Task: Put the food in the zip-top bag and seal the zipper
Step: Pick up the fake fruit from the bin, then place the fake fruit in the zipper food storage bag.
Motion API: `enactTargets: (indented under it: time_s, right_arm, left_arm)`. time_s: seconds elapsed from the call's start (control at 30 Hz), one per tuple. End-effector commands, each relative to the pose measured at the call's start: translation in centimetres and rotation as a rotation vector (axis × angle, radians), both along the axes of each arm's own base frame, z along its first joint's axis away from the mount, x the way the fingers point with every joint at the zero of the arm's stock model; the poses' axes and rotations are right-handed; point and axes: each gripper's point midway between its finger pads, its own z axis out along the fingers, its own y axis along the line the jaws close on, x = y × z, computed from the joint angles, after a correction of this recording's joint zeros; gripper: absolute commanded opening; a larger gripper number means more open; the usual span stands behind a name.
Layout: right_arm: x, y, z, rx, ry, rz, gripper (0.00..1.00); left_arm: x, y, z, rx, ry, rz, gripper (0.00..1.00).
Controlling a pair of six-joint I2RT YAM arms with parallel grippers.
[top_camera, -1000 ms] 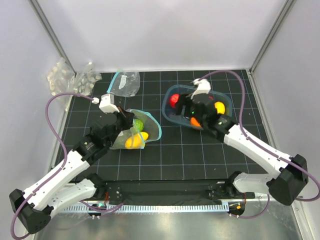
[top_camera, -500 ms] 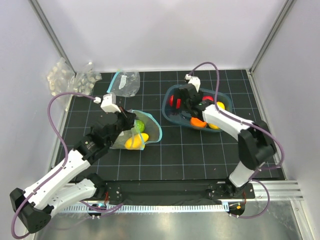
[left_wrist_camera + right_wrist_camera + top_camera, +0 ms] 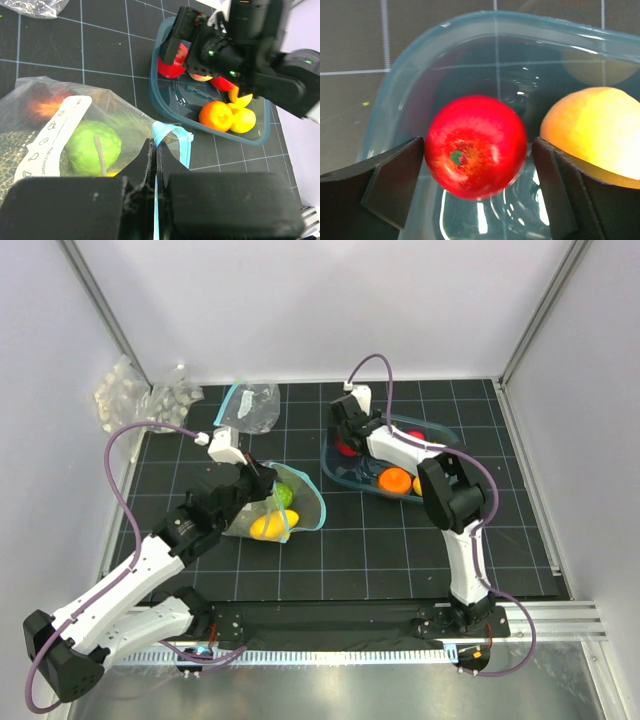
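Note:
The zip-top bag (image 3: 262, 510) lies left of centre, holding a green fruit (image 3: 92, 147) and a yellow lemon (image 3: 268, 527). My left gripper (image 3: 156, 150) is shut on the teal zipper strip (image 3: 172, 140) at the bag's mouth and holds it up. My right gripper (image 3: 478, 145) is open and low at the left end of the teal tub (image 3: 495, 20). Its fingers (image 3: 395, 185) stand on either side of a red apple (image 3: 476, 146). A peach (image 3: 595, 135) lies just to the right of the apple. In the top view the right gripper (image 3: 347, 440) covers most of the apple.
The tub (image 3: 447, 477) also holds an orange (image 3: 395, 480), a lemon (image 3: 243, 120) and more red fruit. A second clear bag (image 3: 250, 405) lies at the back. Packs of white lumps (image 3: 130, 395) sit in the back left corner. White walls close in three sides.
My right arm has swung from the tub's middle to its left end and come down around the red apple. My left gripper has kept its hold on the bag's mouth.

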Motion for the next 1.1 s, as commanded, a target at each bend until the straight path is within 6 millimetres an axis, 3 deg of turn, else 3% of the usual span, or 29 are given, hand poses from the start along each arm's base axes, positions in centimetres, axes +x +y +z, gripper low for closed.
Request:
enactTargets:
  time_s: [0.0,0.07,0.17,0.2,0.27,0.33,0.37,0.43,0.47,0.5,0.6,0.63,0.67,0.7,0.73,0.77,0.83,0.87,0.93,1.07]
  right_arm:
    - [1.5,-1.0,1.8,-0.024,-0.035,-0.062,0.95]
    - [1.1,-1.7,1.4,-0.019,-0.022,-0.078,0.90]
    - [0.6,-1.8,1.7,0.026,-0.026,-0.073,0.77]
    - [0.5,-1.8,2.0,0.041,-0.030,-0.069,0.68]
    - [0.0,-1.6,2.3,0.067,-0.028,-0.053,0.63]
    - [-0.4,-1.2,4.8,0.113,-0.062,-0.038,0.61]
    - [-1.2,-1.4,4.9,0.125,-0.059,-0.028,0.61]
    - [-2.0,-0.8,8.3,0.208,-0.124,0.012,0.59]
    - [-3.0,-1.0,7.8,0.220,-0.110,0.023,0.58]
    - [-3.8,-0.4,10.5,0.284,-0.153,0.057,0.56]
    - [-6.7,0.5,11.9,0.332,-0.164,0.120,0.55]
    - [-7.8,0.9,15.5,0.376,-0.251,0.151,0.54]
    - [-9.6,1.0,14.7,0.369,-0.251,0.175,0.54]
    - [-11.5,2.9,15.8,0.386,-0.282,0.236,0.54]
    - [-13.0,3.2,15.4,0.358,-0.284,0.264,0.54]
    - [-14.6,3.4,17.3,0.366,-0.323,0.294,0.54]
    - [-17.8,5.3,17.7,0.365,-0.335,0.378,0.54]
    - [-19.0,5.2,17.7,0.380,-0.361,0.402,0.54]
    - [-20.5,5.9,17.8,0.427,-0.393,0.455,0.52]
    - [-22.9,7.8,19.8,0.449,-0.433,0.588,0.48]
  left_arm:
    - [0.3,-0.2,3.1,-0.054,-0.063,-0.001,0.00]
    - [0.3,-0.2,3.1,-0.054,-0.064,-0.003,0.00]
    - [0.3,-0.3,3.0,-0.055,-0.059,-0.003,0.00]
    - [0.3,-0.3,3.0,-0.054,-0.059,-0.003,0.00]
    - [0.3,-0.4,2.8,-0.050,-0.054,-0.008,0.00]
    - [0.4,-0.4,2.9,-0.050,-0.058,-0.007,0.00]
    - [0.4,-0.4,2.7,-0.047,-0.054,-0.006,0.00]
    - [0.5,-0.4,2.6,-0.044,-0.052,-0.001,0.00]
    - [0.5,-0.4,2.6,-0.042,-0.053,-0.002,0.00]
    - [0.6,-0.5,2.7,-0.041,-0.052,-0.005,0.00]
    - [0.6,-0.5,2.6,-0.035,-0.051,-0.006,0.00]
    - [0.6,-0.5,2.8,-0.036,-0.056,-0.004,0.00]
    - [0.6,-0.5,2.8,-0.032,-0.055,-0.006,0.00]
    - [0.6,-0.4,2.6,-0.026,-0.051,-0.004,0.00]
    - [0.6,-0.5,2.8,-0.030,-0.054,-0.008,0.00]
    - [0.6,-0.5,2.8,-0.029,-0.053,-0.008,0.00]
    - [0.5,-0.5,2.9,-0.030,-0.054,-0.013,0.00]
    - [0.5,-0.6,2.9,-0.030,-0.052,-0.019,0.00]
    - [0.5,-0.7,3.0,-0.027,-0.052,-0.028,0.00]
    - [0.3,-0.5,3.1,-0.020,-0.048,-0.021,0.00]
